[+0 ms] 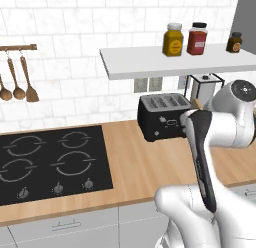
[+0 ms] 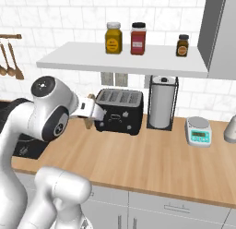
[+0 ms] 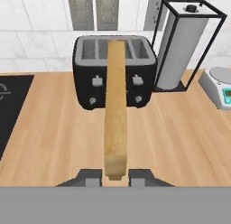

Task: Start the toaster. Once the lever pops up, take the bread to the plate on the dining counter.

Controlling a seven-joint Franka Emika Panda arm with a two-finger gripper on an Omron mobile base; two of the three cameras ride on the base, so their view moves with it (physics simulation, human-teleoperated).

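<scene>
White-tiled kitchen wall, wood worktop [image 2: 161,154] running under a white shelf [image 2: 138,59].

Bread [image 3: 115,110]: 1 pale tan slice, held edge-on between the 2 fingertips [image 3: 139,177] of the gripper [image 3: 114,177]. Fingers closed tight on its lower edge; slice sticks out ahead of the hand, in the air in front of the toaster, clear of the slots.

Toaster [image 3: 115,72]: black box, grey top, slots look empty as far as can be seen. Stands on the worktop against the wall. Small controls on its front; lever position too small to read.

Around the toaster:
- paper towel roll [image 3: 180,47] in a black wire stand, just beside it on the right in the hand view.
- small kitchen scale [image 2: 199,131] further along past the roll.
- black hob [image 1: 50,162] on the other side, near but apart.
- 3 jars [image 2: 138,38] on the shelf above it.
- wall sockets [image 3: 94,11] behind it.
- wooden spoons [image 1: 17,79] hanging well beyond the hob.

Progress, judged from this: toasting looks done, since the bread is out and in hand. Carrying is left: the slice has to go to the plate on the dining counter. Roughly halfway. Next move calls for turning away from the worktop without letting the slice slip, as it is gripped by 1 edge alone.
</scene>
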